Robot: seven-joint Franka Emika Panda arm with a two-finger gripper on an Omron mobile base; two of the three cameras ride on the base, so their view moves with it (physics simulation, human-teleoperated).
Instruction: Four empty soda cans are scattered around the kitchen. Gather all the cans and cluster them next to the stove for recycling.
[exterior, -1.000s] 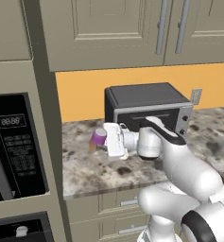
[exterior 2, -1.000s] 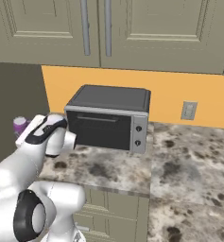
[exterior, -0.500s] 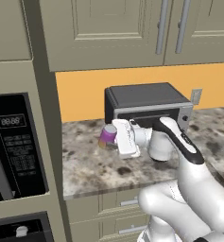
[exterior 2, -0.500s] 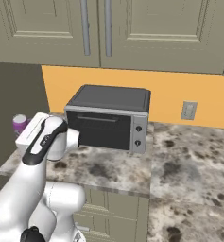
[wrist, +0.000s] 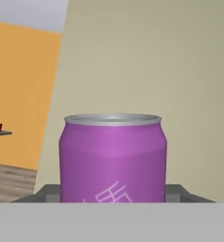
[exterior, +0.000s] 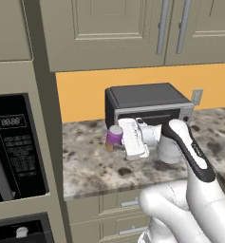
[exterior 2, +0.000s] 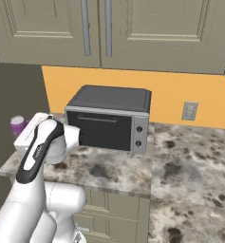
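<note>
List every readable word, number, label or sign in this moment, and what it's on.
Microwave display: digits, too blurred to read.
Microwave keypad: button labels too small to read.
Purple soda can: a white mark at the bottom, cut off, not legible.
Toaster oven: no readable markings.

kitchen | cabinets (exterior: 109, 28) | granite counter (exterior 2: 190, 161) | toaster oven (exterior 2: 109, 118)

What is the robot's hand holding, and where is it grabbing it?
The gripper holds the purple soda can, with a finger on each side of its lower body.
</note>
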